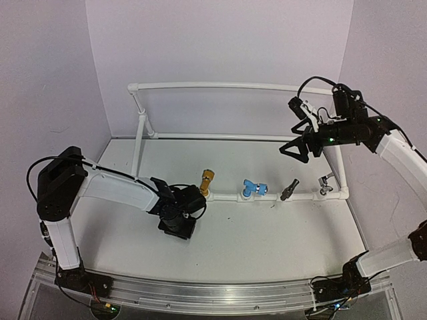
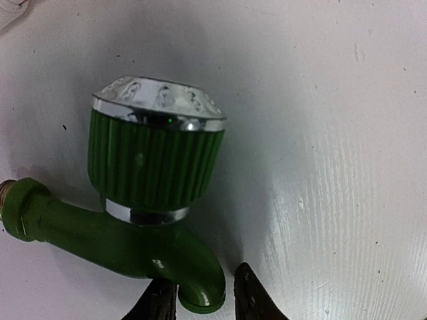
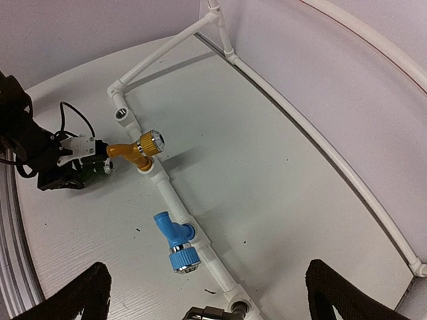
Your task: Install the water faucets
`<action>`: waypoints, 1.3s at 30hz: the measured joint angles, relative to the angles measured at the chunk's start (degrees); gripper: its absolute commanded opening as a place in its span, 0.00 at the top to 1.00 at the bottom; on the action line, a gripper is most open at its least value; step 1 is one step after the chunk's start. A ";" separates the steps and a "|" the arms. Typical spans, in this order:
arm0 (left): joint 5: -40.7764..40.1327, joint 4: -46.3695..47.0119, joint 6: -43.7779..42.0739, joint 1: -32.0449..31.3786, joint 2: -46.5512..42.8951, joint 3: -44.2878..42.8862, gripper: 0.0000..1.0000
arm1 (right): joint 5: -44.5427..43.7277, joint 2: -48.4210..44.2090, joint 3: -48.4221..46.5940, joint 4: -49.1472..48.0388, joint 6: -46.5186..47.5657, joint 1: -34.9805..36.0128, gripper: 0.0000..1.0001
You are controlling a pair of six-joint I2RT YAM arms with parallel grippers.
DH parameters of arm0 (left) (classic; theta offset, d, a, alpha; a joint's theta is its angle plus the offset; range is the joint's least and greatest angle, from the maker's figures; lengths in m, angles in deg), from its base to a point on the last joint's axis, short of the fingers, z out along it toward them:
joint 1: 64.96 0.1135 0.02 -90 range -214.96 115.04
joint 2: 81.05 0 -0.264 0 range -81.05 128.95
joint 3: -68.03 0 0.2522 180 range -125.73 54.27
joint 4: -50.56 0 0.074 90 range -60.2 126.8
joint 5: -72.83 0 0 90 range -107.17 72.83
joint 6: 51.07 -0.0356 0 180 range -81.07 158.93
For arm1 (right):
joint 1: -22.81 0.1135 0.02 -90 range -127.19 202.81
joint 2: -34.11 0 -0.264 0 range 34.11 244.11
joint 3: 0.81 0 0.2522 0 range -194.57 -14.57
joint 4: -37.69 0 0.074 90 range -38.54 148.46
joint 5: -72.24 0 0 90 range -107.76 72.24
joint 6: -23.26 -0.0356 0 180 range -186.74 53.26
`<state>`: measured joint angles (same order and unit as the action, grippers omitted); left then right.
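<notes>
A green faucet (image 2: 153,167) lies on its side on the white table, ribbed knob with a chrome cap facing up. My left gripper (image 2: 203,293) straddles its spout, fingertips close on both sides, with a sliver of table showing beside the right tip. In the top view the left gripper (image 1: 180,225) covers this faucet. Golden-orange (image 1: 207,180), blue (image 1: 252,189), dark grey (image 1: 289,190) and silver (image 1: 325,181) faucets sit in the front pipe. My right gripper (image 1: 297,150) hangs open and empty above the frame's right side.
The white pipe frame (image 1: 227,85) stands against the back and side walls. Its front pipe has an unfilled socket (image 3: 121,113) left of the golden-orange faucet (image 3: 137,150). The blue faucet's knob points right, along the pipe. An aluminium rail (image 1: 220,293) runs along the front.
</notes>
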<state>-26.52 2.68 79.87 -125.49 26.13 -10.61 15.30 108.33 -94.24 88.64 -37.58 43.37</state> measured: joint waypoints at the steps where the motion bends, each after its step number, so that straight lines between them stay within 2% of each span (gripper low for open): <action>1: -0.47 0.41 0.16 -0.04 0.04 0.05 0.76 | 0.00 0.00 0.12 -0.03 -0.01 0.00 0.02; 11: -3.39 -0.37 2.51 -1.20 -0.30 0.32 1.00 | 0.44 0.20 0.53 0.01 -0.73 0.00 0.02; 17: -1.31 -9.11 4.38 -6.27 -4.98 -2.25 1.00 | 2.35 1.56 0.52 -0.01 -0.71 0.09 0.02; 24: 5.18 -9.76 4.57 -8.85 -24.07 -7.29 1.00 | 5.28 2.60 0.41 0.00 -0.70 0.65 0.02; 27: 7.79 -8.70 2.99 -8.81 -29.12 -11.73 1.00 | 7.19 2.62 0.19 -0.05 -0.72 0.74 0.02; 33: 15.99 -2.61 -2.97 -8.81 -29.71 -18.38 1.00 | 12.91 2.62 0.14 -1.34 -2.35 1.62 0.02; 39: 26.90 4.25 -8.42 -8.81 -24.62 -25.90 1.00 | 19.52 2.58 0.19 -7.94 -6.89 4.59 0.06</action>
<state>0.38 6.93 71.45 -134.30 1.51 -36.51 34.81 110.91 -94.06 80.71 -44.47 47.96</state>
